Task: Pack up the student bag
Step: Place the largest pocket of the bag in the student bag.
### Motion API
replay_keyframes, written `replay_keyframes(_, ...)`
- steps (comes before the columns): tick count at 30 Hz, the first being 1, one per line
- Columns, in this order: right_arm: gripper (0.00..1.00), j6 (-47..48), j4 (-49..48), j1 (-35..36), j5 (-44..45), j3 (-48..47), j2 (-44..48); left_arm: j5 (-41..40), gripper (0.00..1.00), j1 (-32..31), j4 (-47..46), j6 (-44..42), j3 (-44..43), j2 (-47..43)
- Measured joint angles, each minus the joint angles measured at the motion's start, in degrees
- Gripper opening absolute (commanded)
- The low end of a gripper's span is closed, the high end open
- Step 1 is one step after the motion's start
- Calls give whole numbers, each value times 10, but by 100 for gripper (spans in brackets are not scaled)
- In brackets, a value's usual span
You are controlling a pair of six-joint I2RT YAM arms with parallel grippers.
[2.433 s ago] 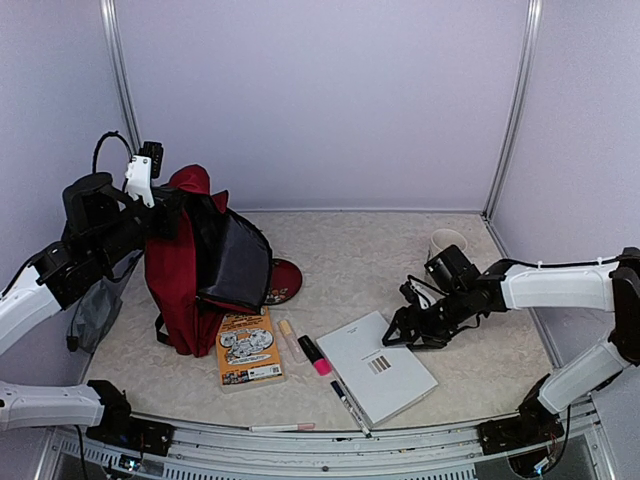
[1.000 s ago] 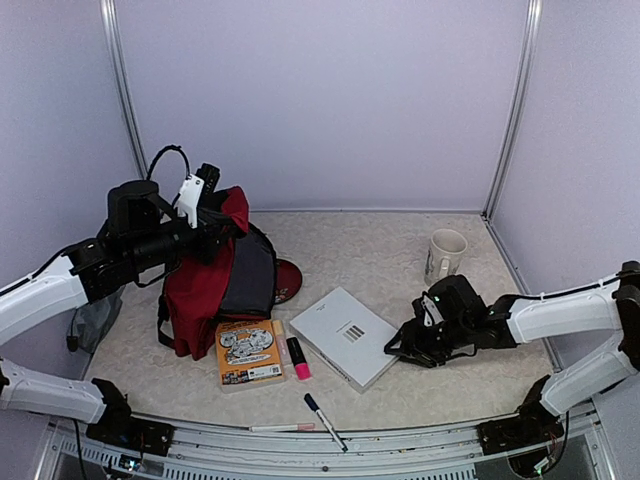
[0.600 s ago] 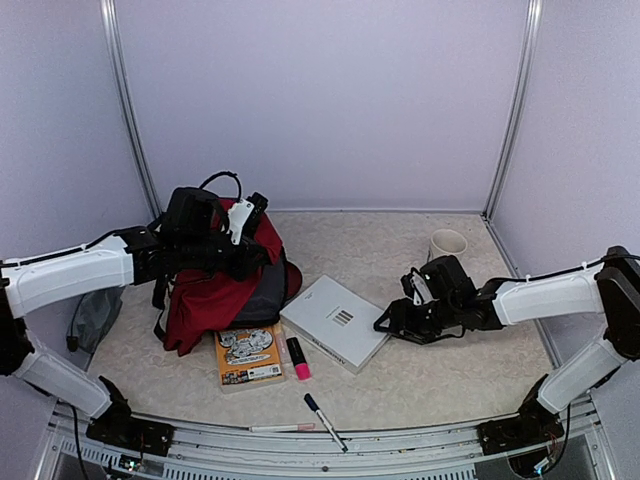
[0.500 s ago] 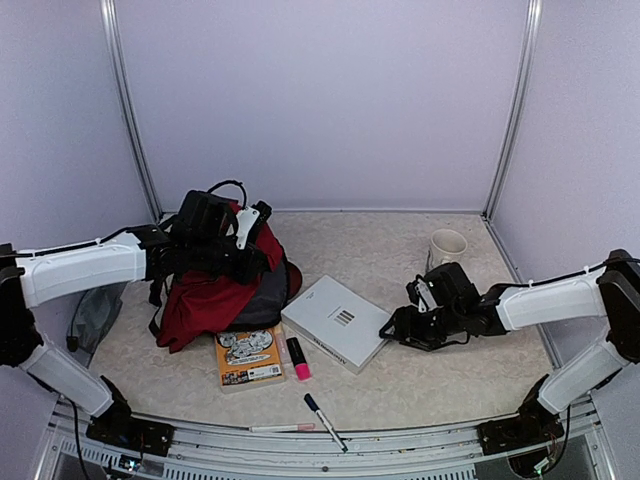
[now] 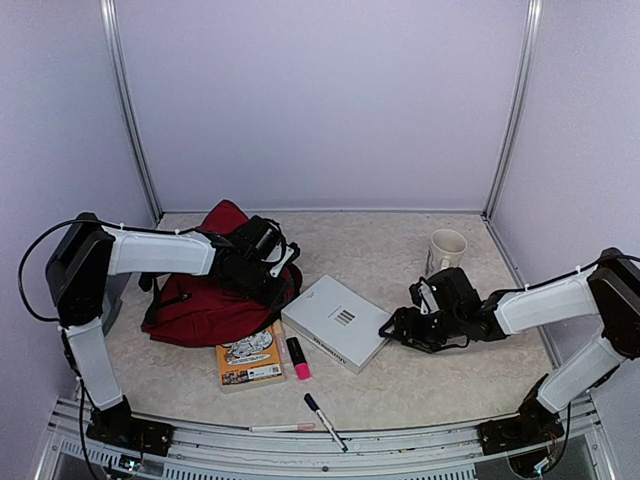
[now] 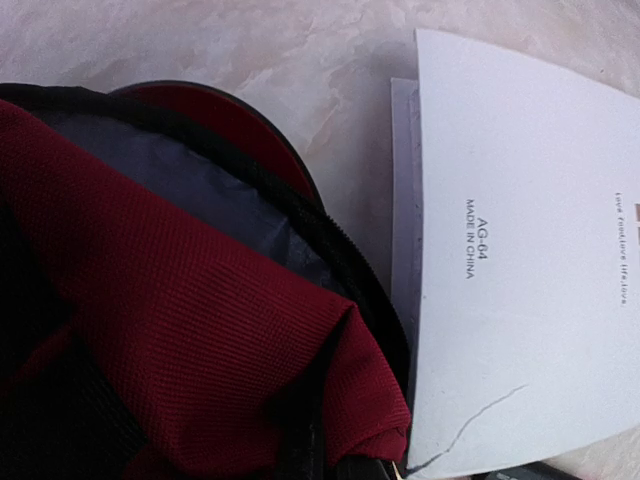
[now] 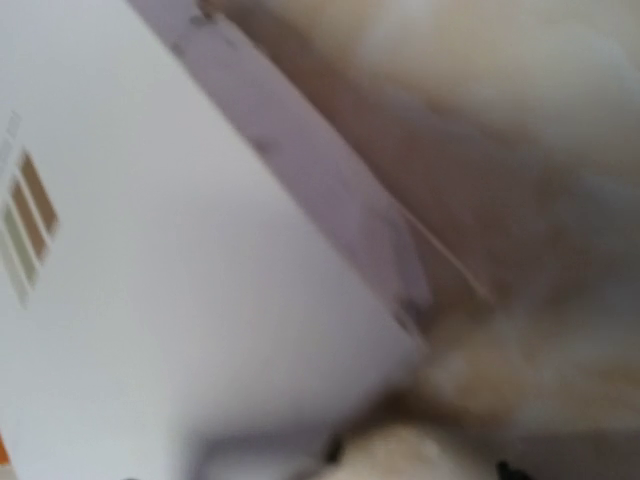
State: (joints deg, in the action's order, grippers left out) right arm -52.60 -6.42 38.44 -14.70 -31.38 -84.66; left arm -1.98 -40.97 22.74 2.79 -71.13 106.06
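The student bag [image 5: 195, 300], dark red with grey lining, lies slumped on the table at the left. My left gripper [image 5: 272, 265] is low over its right end, shut on a fold of the red fabric [image 6: 385, 420] beside the black zipper rim. A white book [image 5: 335, 322] lies flat just right of the bag's mouth, its edge [image 6: 405, 260] touching the rim. My right gripper [image 5: 397, 327] sits at the book's right corner [image 7: 400, 320], jaws apart, holding nothing. The right wrist view is blurred.
An orange book [image 5: 247, 355] and a pink highlighter [image 5: 297, 358] lie in front of the bag. A pen [image 5: 323, 409] lies nearer the front edge. A cream mug [image 5: 445, 250] stands behind my right arm. A dark red disc [image 6: 240, 125] peeks from under the bag.
My left arm has brought the bag down from upright to lying toward the book. The right gripper slid the book left to the bag, then let go of it.
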Motion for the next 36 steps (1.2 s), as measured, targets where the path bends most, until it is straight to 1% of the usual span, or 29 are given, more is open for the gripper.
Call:
replay_keyframes(6,81,-23,-70,0,-23,1,-31,10,0,0,15,-2,-58,80)
replay_keyframes(10,80,-26,-94,0,-46,0,-46,24,0,-4,10,-6,-85,105)
replay_keyframes(18,78,-12,-93,-2,-70,-29,-43,37,0,-5,5,-23,-77,108)
replay_keyframes(22,77,1,-70,-3,-58,-51,-11,32,0,-1,9,-31,-77,108)
replay_keyframes(27,76,9,-73,-3,-36,-76,29,33,0,3,13,-33,-73,104)
replay_keyframes(34,76,27,-87,2,-16,-127,30,56,0,1,22,-33,-53,84)
replay_keyframes(35,76,31,-91,3,-14,-137,28,56,1,0,25,-33,-53,83)
replay_keyframes(36,76,34,-95,5,-13,-144,27,55,7,-6,28,-33,-52,80)
